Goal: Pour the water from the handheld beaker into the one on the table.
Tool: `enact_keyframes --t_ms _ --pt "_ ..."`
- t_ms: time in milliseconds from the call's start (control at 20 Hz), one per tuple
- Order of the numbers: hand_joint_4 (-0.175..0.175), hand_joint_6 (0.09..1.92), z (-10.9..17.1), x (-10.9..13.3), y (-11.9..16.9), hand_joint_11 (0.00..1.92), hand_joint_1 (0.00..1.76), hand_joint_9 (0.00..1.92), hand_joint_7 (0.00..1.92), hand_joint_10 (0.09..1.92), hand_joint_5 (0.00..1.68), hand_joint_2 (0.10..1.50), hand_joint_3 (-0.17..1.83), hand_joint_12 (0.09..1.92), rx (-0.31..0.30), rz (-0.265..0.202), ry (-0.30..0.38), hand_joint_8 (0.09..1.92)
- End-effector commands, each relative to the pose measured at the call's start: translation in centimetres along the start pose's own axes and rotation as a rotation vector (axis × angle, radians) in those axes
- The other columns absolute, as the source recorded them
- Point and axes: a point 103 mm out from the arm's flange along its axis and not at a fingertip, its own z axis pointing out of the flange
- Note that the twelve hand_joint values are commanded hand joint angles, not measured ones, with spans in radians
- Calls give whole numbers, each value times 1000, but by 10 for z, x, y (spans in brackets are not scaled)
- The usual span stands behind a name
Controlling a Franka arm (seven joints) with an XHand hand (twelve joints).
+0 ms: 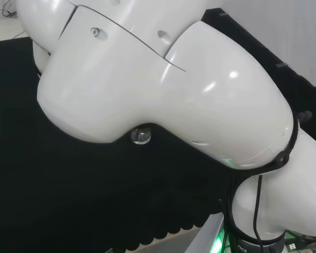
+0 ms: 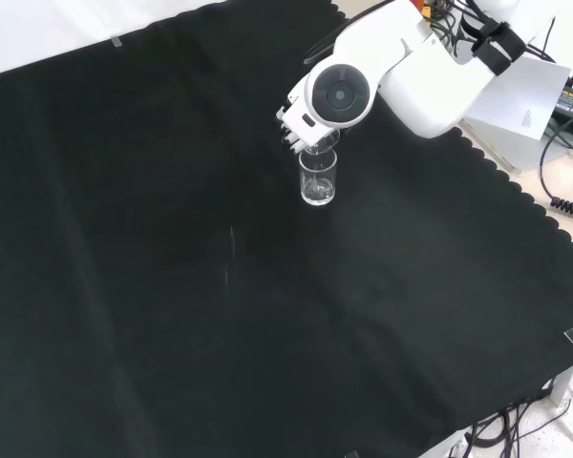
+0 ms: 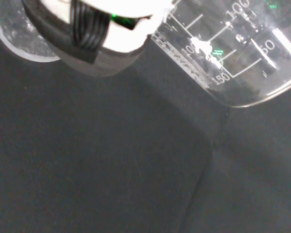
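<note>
Two clear glass beakers are here. One beaker (image 2: pixel 318 176) stands upright on the black cloth of the table (image 2: pixel 172 286), toward the top of the front view, just below the arm's round grey cap. The other, the held beaker (image 3: pixel 233 53), printed with white measuring lines, is tilted over it. The hand (image 2: pixel 291 124) has its fingers curled round that tilted one.

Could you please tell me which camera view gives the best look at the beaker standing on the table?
The front view: the table beaker stands whole and upright below the hand. In the head view the arm's links cover most of it; the wrist view catches a curved edge.
</note>
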Motion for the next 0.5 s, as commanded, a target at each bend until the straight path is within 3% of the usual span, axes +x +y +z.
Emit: enact_keyframes --t_ms 50,500 --pt "-175 270 1 0 0 1192 1538 1635 1377 87 1342 995 -175 693 21 3 -7 470" --pt "-175 275 -2 -1 -1 1191 1538 1635 1375 87 1339 995 -175 695 36 11 -16 472"
